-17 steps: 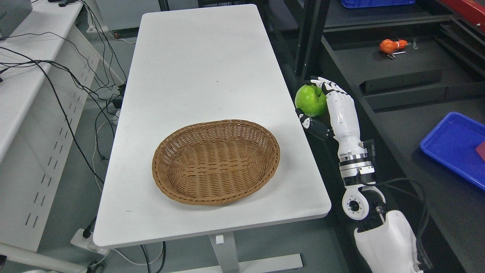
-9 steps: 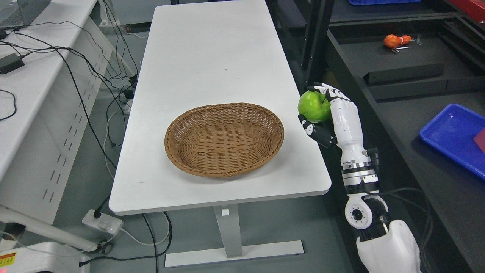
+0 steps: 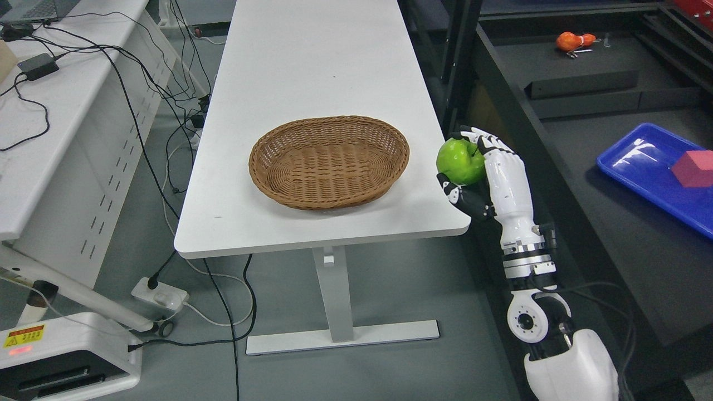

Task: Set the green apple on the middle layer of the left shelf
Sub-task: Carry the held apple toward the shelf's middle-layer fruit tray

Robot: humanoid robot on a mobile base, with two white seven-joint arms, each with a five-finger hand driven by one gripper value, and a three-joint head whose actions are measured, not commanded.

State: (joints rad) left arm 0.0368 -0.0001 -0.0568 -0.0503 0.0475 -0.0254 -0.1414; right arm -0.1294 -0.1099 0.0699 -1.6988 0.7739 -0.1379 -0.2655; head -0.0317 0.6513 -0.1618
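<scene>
My right hand (image 3: 465, 167) is shut on a green apple (image 3: 458, 162) and holds it in the air just off the right edge of the white table (image 3: 312, 72), between the table and the black shelf unit (image 3: 585, 184). The white and black fingers (image 3: 483, 140) curl over the apple's top and the thumb presses it from below. The arm rises from the lower right corner. The left arm does not show.
An empty wicker basket (image 3: 328, 161) sits on the table's near half. On the black shelf lie a blue tray (image 3: 640, 164) with a red block (image 3: 693, 167) and, farther back, an orange object (image 3: 574, 40). Cables and a white desk (image 3: 39, 133) stand at left.
The whole picture has shifted: the camera has drawn back, so the table and basket sit higher and more floor shows. The right hand still holds the apple beside the table's right edge.
</scene>
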